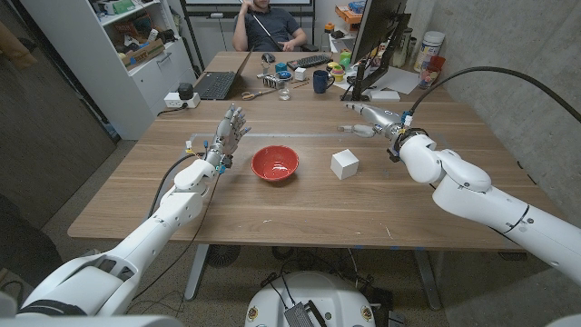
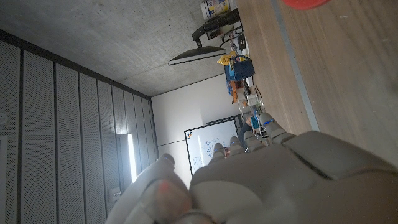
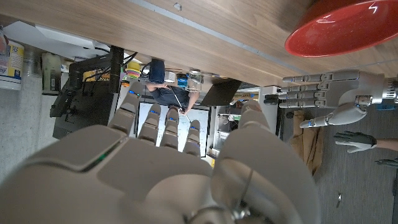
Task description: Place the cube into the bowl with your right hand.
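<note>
Resting on worktop [image 1: 300,209]: white cube [image 1: 344,163] right of red bowl [image 1: 275,163]; right hand [image 1: 372,122] and left hand [image 1: 229,133] both wide, empty.

We see a wooden table [image 1: 300,213], on it 1 red bowl [image 1: 275,163] near the middle, 1 white cube [image 1: 344,163] just beside it, a laptop [image 1: 218,84], keyboard [image 1: 314,62], dark mug [image 1: 321,82], monitor base [image 1: 368,91] at the far end
</note>
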